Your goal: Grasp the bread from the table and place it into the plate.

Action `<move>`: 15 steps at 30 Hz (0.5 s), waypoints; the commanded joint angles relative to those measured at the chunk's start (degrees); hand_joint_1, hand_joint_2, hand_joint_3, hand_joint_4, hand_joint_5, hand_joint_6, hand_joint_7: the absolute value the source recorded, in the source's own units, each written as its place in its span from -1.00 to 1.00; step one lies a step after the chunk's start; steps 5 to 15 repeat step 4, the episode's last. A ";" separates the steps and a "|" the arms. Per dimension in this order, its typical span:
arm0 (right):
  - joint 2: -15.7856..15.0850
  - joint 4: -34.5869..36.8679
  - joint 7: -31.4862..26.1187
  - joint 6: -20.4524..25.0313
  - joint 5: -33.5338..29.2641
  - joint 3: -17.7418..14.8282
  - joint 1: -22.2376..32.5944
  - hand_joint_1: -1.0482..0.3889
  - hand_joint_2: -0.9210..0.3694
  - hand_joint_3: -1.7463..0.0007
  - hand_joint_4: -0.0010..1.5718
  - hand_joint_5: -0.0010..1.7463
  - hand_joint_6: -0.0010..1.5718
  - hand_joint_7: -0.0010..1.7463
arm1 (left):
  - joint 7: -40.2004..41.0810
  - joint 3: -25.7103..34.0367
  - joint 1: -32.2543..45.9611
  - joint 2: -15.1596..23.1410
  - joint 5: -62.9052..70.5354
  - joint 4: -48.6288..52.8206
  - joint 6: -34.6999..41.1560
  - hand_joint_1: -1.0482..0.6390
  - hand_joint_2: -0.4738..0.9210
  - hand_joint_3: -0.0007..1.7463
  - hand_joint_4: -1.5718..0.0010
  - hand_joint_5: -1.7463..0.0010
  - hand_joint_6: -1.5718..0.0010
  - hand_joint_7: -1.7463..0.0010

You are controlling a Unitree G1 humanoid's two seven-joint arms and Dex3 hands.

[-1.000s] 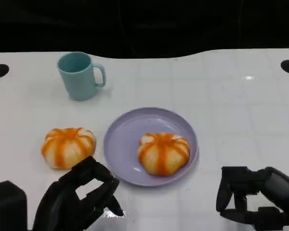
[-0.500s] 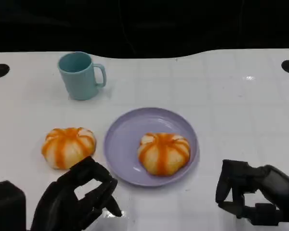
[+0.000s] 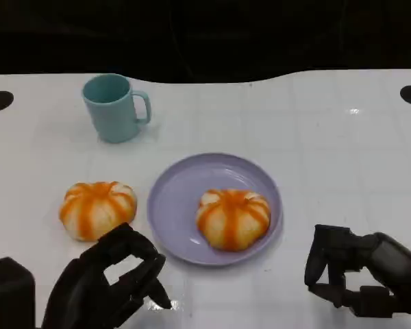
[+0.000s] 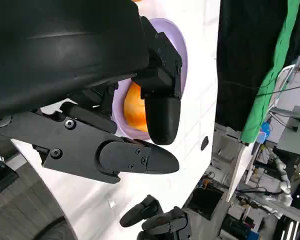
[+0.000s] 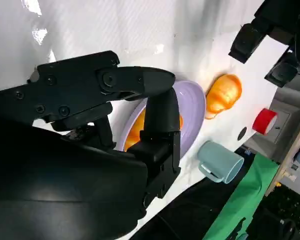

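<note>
From the head view, the black left hand (image 3: pixel 106 284) hangs empty with fingers nearly closed just short of the round orange-striped bread (image 3: pixel 97 208) on the white table (image 3: pixel 342 157), barely moved from a second ago. The black right hand (image 3: pixel 359 277), also empty and nearly closed, has crept slightly toward the round lilac plate (image 3: pixel 175 199) holding a second striped bun (image 3: pixel 232 217). In the left wrist view, that plate (image 4: pixel 176 42) lies beyond the fingers (image 4: pixel 160 117); in the right wrist view, the loose bread (image 5: pixel 224 100) sits past the plate (image 5: pixel 192 117) near a teal mug (image 5: pixel 219 162).

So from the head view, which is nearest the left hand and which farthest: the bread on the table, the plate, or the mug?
1. Bread on the table, just beyond the left hand.
2. Plate, to its right.
3. Mug, at the far side.
</note>
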 commanded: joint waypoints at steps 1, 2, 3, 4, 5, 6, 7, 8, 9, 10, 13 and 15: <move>0.25 0.70 -0.42 -1.15 -0.63 -0.72 -0.53 -0.08 -1.00 0.63 -0.11 1.00 -0.41 0.98 | -1.29 0.97 0.00 0.92 -0.68 0.96 -1.09 -0.39 1.00 -0.73 0.14 -1.00 0.39 -0.94; 0.30 0.85 -0.47 -1.45 -0.76 -0.74 -0.56 -0.08 -1.00 0.63 -0.11 1.00 -0.41 0.98 | -1.30 1.01 0.00 0.86 -0.70 1.01 -1.11 -0.39 1.00 -0.73 0.14 -1.00 0.39 -0.94; 0.31 0.73 -0.62 -1.48 -1.09 -0.76 -0.53 -0.08 -1.00 0.63 -0.11 1.00 -0.41 0.98 | -1.16 1.05 0.03 0.75 -0.74 0.93 -0.99 -0.39 1.00 -0.73 0.13 -1.00 0.39 -0.94; 0.35 0.63 -0.70 -1.49 -1.36 -0.80 -0.50 -0.08 -1.00 0.63 -0.11 1.00 -0.41 0.98 | -1.05 1.07 0.05 0.68 -0.76 0.87 -0.89 -0.39 1.00 -0.73 0.13 -1.00 0.39 -0.94; 0.35 0.63 -0.70 -1.49 -1.36 -0.80 -0.50 -0.08 -1.00 0.63 -0.11 1.00 -0.41 0.98 | -1.05 1.07 0.05 0.68 -0.76 0.87 -0.89 -0.39 1.00 -0.73 0.13 -1.00 0.39 -0.94; 0.35 0.63 -0.70 -1.49 -1.36 -0.80 -0.50 -0.08 -1.00 0.63 -0.11 1.00 -0.41 0.98 | -1.05 1.07 0.05 0.68 -0.76 0.87 -0.89 -0.39 1.00 -0.73 0.13 -1.00 0.39 -0.94; 0.35 0.63 -0.70 -1.49 -1.36 -0.80 -0.50 -0.08 -1.00 0.63 -0.11 1.00 -0.41 0.98 | -1.05 1.07 0.05 0.68 -0.76 0.87 -0.89 -0.39 1.00 -0.73 0.13 -1.00 0.39 -0.94; 0.35 0.63 -0.70 -1.49 -1.36 -0.80 -0.50 -0.08 -1.00 0.63 -0.11 1.00 -0.41 0.98 | -1.05 1.07 0.05 0.68 -0.76 0.87 -0.89 -0.39 1.00 -0.73 0.13 -1.00 0.39 -0.94; 0.35 0.63 -0.70 -1.49 -1.36 -0.80 -0.50 -0.08 -1.00 0.63 -0.11 1.00 -0.41 0.98 | -1.05 1.07 0.05 0.68 -0.76 0.87 -0.89 -0.39 1.00 -0.73 0.13 -1.00 0.39 -0.94; 0.35 0.63 -0.70 -1.49 -1.36 -0.80 -0.50 -0.08 -1.00 0.63 -0.11 1.00 -0.41 0.98 | -1.05 1.07 0.05 0.68 -0.76 0.87 -0.89 -0.39 1.00 -0.73 0.13 -1.00 0.39 -0.94; 0.35 0.63 -0.70 -1.49 -1.36 -0.80 -0.50 -0.08 -1.00 0.63 -0.11 1.00 -0.41 0.98 | -1.05 1.07 0.05 0.68 -0.76 0.87 -0.89 -0.39 1.00 -0.73 0.13 -1.00 0.39 -0.94; 0.35 0.63 -0.70 -1.49 -1.36 -0.80 -0.50 -0.08 -1.00 0.63 -0.11 1.00 -0.41 0.98 | -1.05 1.07 0.05 0.68 -0.76 0.87 -0.89 -0.39 1.00 -0.73 0.13 -1.00 0.39 -0.94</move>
